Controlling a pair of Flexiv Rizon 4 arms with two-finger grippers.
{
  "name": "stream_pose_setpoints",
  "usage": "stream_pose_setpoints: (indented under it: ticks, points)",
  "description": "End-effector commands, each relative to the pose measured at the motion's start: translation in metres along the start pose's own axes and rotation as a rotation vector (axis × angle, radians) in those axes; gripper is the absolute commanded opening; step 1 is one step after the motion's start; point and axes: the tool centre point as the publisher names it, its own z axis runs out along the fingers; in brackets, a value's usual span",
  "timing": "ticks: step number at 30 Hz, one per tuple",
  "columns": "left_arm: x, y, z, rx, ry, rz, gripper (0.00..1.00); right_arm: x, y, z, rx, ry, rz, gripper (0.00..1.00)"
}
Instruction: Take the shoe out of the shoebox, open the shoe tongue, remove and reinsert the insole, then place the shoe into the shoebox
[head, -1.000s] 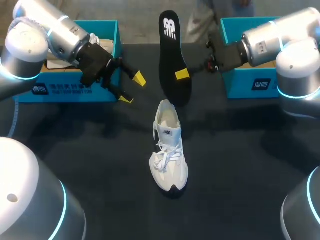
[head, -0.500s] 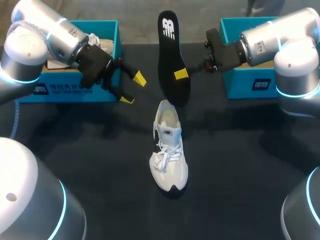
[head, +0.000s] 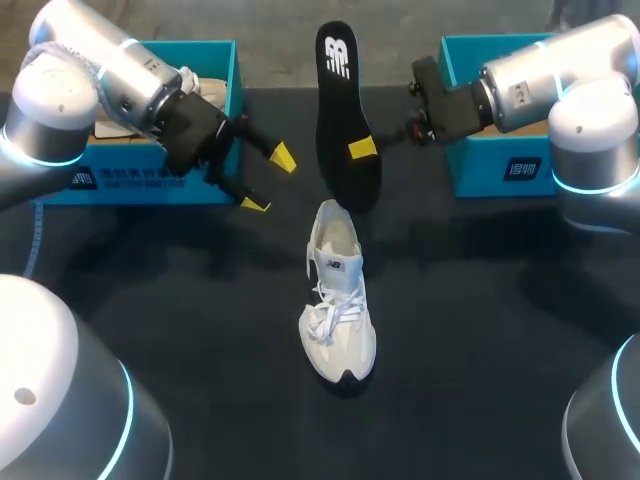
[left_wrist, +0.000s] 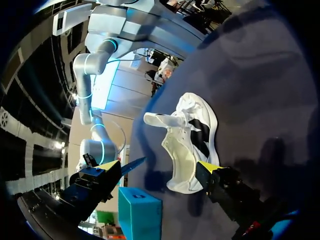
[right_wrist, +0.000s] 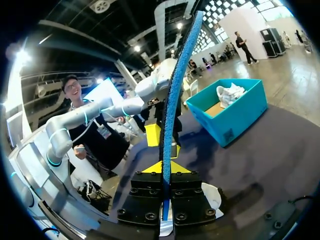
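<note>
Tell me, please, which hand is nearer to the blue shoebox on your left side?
Left. The left hand hangs open in front of that shoebox; the right hand is toward the middle, shut on the upright insole.

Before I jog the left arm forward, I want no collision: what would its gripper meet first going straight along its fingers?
Probably the white shoe, at its heel end: the left wrist view shows it straight ahead of the open left gripper. The insole hangs close by; depth is unclear.
</note>
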Motion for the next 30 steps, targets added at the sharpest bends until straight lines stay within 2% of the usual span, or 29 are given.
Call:
stream_pose_setpoints:
  ticks: [1,11,18,30]
  points:
    - [0.001,0.002,0.003,-0.009,0.005,-0.011,1.0,-0.001,0.0,0.001,0.0,0.0,-0.001,0.0]
    - [0.002,0.003,0.01,-0.004,0.015,-0.017,1.0,-0.001,0.0,0.001,0.0,0.0,-0.001,0.0]
    - [0.001,0.0,0.013,0.007,0.012,-0.012,1.0,-0.012,-0.013,0.01,-0.024,-0.04,0.006,0.0]
    - [-0.002,-0.005,0.016,-0.002,0.009,-0.02,1.0,-0.027,-0.024,0.027,-0.048,-0.084,0.0,0.0]
